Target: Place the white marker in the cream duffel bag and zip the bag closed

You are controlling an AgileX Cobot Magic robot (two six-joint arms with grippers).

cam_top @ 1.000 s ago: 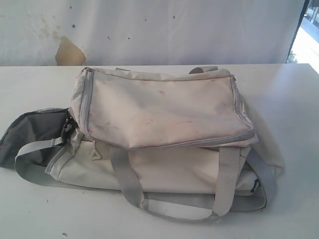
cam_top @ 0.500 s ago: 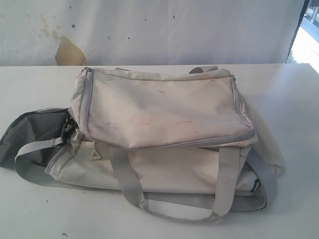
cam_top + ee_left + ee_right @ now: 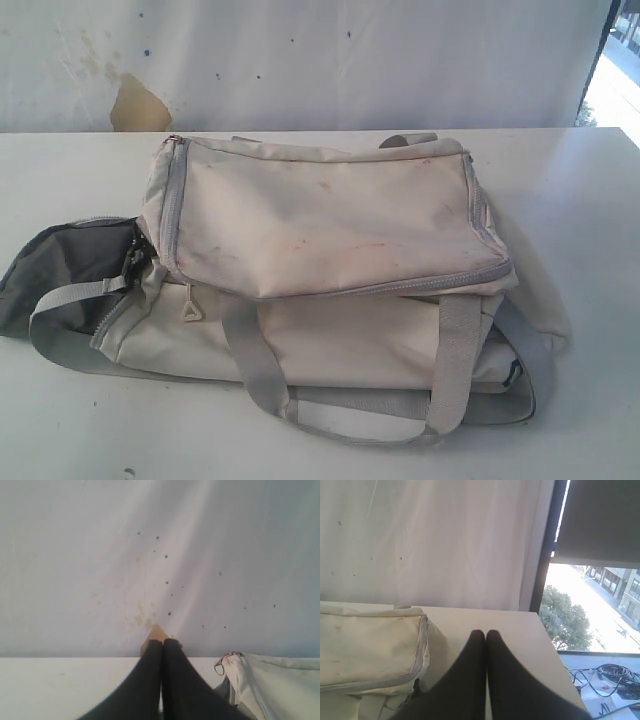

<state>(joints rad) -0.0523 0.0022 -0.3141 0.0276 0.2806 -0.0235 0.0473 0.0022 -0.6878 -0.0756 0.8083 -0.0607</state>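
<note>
Change: none that shows; over the last second the bag (image 3: 330,230) lies exactly as it did, and neither arm enters the exterior view.
Bag: slumped on the white table (image 3: 590,210), its top flap laid flat over the body, grey handles (image 3: 350,415) spilling toward the front edge.
Zip: the zip pull (image 3: 188,311) hangs at the flap's front left corner; whether the track is fully run shut I cannot tell from here.
Left end: dark grey lining (image 3: 70,265) bulges out, so that end looks open or turned out.
Marker: not visible in any view; whether it lies inside the bag or somewhere out of frame cannot be told.
Left gripper (image 3: 162,647): fingers pressed together, holding nothing, raised beside the bag's corner and facing the spotted wall (image 3: 100,555).
Right gripper (image 3: 481,636): fingers likewise pressed together and empty, up by the bag's other end.
Meaning for the task: my reading is both arms are on the move with empty grippers, the bag not being worked on at this moment; with the marker unseen, progress cannot be judged firmly.
</note>
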